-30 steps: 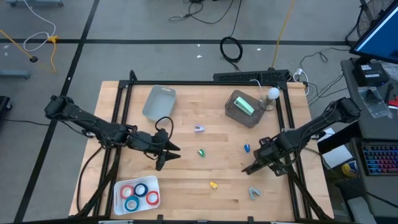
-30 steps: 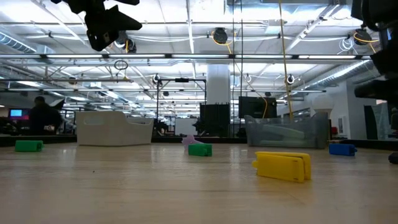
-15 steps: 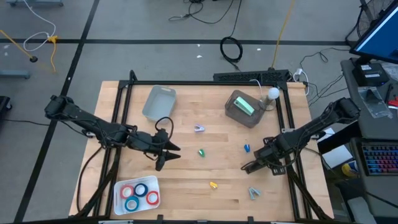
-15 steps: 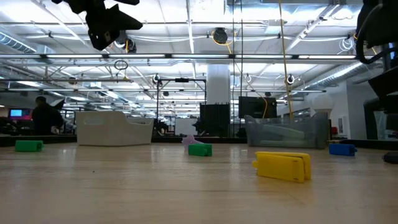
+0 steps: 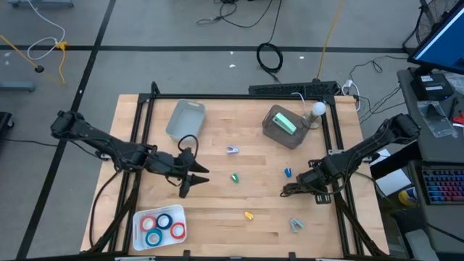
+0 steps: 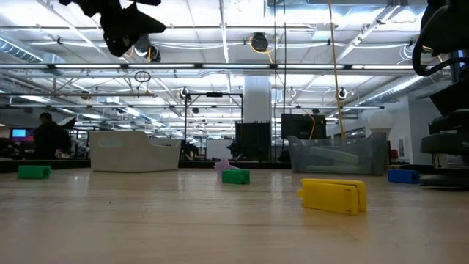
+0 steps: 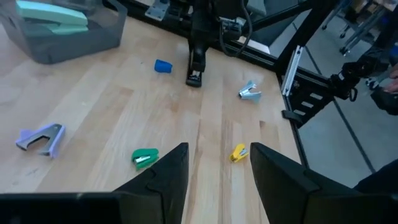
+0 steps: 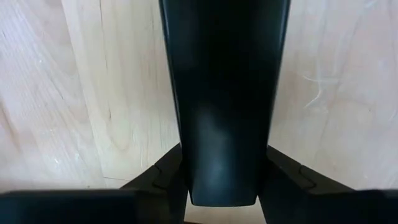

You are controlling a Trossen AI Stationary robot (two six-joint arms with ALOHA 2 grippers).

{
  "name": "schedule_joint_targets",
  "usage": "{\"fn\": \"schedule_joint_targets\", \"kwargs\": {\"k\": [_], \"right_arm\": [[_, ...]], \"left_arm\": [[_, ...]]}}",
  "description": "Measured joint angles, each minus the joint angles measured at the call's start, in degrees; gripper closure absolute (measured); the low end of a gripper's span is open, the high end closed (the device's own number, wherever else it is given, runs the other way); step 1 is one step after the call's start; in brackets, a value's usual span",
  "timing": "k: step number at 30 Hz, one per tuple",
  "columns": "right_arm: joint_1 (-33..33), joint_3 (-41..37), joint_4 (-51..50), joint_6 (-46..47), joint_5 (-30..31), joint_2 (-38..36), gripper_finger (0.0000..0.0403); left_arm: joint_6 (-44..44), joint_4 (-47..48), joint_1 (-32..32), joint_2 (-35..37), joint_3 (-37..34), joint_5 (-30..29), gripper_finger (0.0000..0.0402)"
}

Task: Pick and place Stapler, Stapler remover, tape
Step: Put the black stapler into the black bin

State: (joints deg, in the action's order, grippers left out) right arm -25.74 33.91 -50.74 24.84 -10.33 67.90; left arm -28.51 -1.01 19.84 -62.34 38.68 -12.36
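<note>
A black stapler lies on the table toward its right side, and my right gripper is shut on it, pointing down. My left gripper hovers open above the table's left-centre, with nothing between its fingers. Red and blue rolls of tape lie in a white tray at the near left. On the wood lie a purple staple remover, a green stapler, a blue one, a yellow one and a grey-blue staple remover. My right gripper pinches the black stapler between its two fingers, which lie on its two long sides near one end. The fingers come from above, pointing down, and lie across the stapler. The stapler's underside seems to rest on the table.
A clear grey bin holding a light green stapler stands at the far right, next to a white bulb. A pale tray sits at the far left-centre. Black frame rails run along the table's edges.
My right gripper has come down a little onto the black stapler and rolled about its own axis; in the low view it now reaches down to the table at the right edge. My left arm has stayed put.
</note>
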Motion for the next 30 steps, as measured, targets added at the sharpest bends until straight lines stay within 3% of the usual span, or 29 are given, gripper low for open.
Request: {"fn": "schedule_joint_targets", "kwargs": {"k": [6, 11, 19, 30], "right_arm": [[0.00, 0.22, -0.47, 0.92, -1.01, 0.02, 0.0267], [-0.15, 2.87, -2.70, 1.75, -3.35, 0.07, 0.0267], [-0.20, 11.88, -8.63, 0.90, -6.60, 0.04, 0.0267], [3.92, 26.99, -10.45, 5.79, -3.58, 0.04, 0.0267]], "left_arm": [[-0.27, -12.78, 0.07, 5.37, -10.19, -0.15, 0.0227], [-1.16, -15.65, 0.22, 9.89, -16.07, -0.18, 0.0227], [-1.51, -15.48, 0.11, 13.37, -19.20, -0.19, 0.0227], [0.36, -15.00, 0.11, 13.28, -19.22, -0.21, 0.0227]]}}
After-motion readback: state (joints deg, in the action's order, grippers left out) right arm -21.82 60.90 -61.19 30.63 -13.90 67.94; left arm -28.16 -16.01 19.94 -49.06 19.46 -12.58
